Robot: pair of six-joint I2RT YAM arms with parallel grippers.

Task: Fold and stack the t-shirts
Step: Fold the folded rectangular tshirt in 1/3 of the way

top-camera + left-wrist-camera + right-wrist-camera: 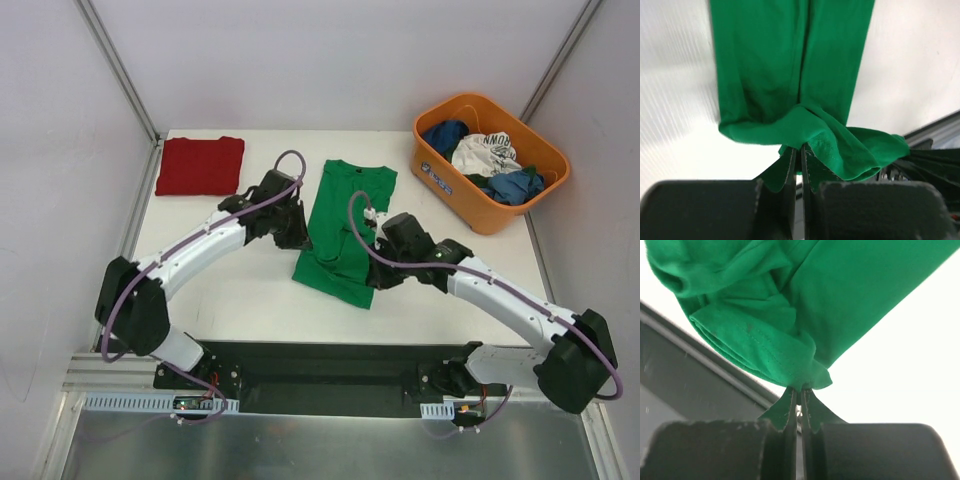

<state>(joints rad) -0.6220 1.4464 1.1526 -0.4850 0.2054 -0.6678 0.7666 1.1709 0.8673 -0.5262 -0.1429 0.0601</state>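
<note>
The green t-shirt (345, 225) lies lengthwise in the middle of the table, folded into a long strip. My left gripper (298, 232) is shut on its left edge; in the left wrist view (801, 150) the cloth (790, 75) bunches at the fingertips. My right gripper (372, 275) is shut on the near right corner; in the right wrist view (800, 390) the hem (765, 350) is pinched and lifted. The dark red t-shirt (200, 164) lies folded flat at the far left corner.
An orange basket (440, 178) at the far right holds blue and white garments. A black base strip (330, 365) runs along the table's near edge. White walls stand on the left, back and right.
</note>
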